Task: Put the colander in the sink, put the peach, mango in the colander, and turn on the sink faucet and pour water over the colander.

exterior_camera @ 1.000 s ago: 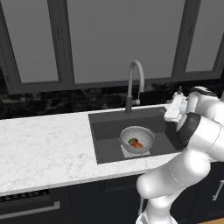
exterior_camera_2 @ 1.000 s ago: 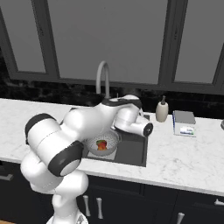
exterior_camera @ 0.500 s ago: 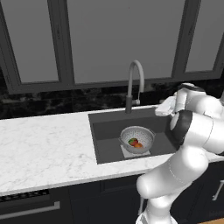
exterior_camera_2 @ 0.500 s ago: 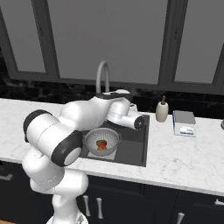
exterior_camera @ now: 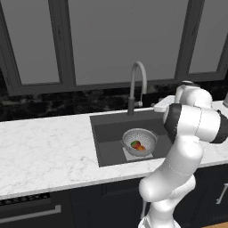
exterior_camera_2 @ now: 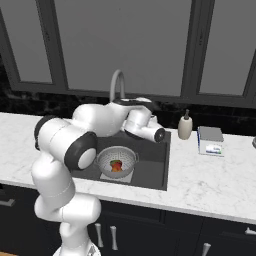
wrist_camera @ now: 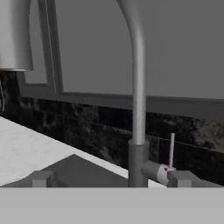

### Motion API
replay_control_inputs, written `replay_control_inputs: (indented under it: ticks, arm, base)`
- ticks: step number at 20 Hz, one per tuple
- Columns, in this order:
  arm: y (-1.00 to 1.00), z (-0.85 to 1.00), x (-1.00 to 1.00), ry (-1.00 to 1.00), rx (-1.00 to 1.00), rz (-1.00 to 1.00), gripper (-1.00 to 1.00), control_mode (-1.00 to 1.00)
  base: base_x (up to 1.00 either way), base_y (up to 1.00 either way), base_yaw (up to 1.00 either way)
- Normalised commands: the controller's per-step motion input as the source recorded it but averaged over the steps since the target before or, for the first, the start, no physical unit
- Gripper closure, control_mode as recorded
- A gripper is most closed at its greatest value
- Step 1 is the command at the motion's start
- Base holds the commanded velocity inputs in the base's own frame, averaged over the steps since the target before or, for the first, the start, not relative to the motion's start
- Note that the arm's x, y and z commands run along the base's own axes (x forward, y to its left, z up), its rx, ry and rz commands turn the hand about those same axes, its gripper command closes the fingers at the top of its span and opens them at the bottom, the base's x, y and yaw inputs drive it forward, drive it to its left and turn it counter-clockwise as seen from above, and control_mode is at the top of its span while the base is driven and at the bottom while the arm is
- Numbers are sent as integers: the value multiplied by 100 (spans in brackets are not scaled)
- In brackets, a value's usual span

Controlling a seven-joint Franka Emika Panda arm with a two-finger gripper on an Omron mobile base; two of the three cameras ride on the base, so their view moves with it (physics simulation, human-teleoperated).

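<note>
The colander with the peach and mango sits in the sink. The gripper, jaws apart, faces the sink faucet; next it must push the lever.

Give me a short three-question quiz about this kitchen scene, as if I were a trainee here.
1. True or false: the colander stands on the counter beside the sink.
2. What lies in the colander? A) two fruits B) a sponge C) nothing
3. Fill in: in the hand view, the tool points at the base of the sink ______.

Key:
1. False. It sits inside the sink.
2. A. The peach and the mango lie in it.
3. Faucet. The tool is open and near the faucet's small lever; no water runs yet.
</note>
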Motion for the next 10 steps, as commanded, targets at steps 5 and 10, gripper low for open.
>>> replay_control_inputs:
  ticks: [5,10]
  arm:
    - [0,-2,43,0,14,1,-100,-100]
    - [0,0,38,2,9,7,-100,-100]
  base:
    - [0,0,0]
    - [0,0,0]
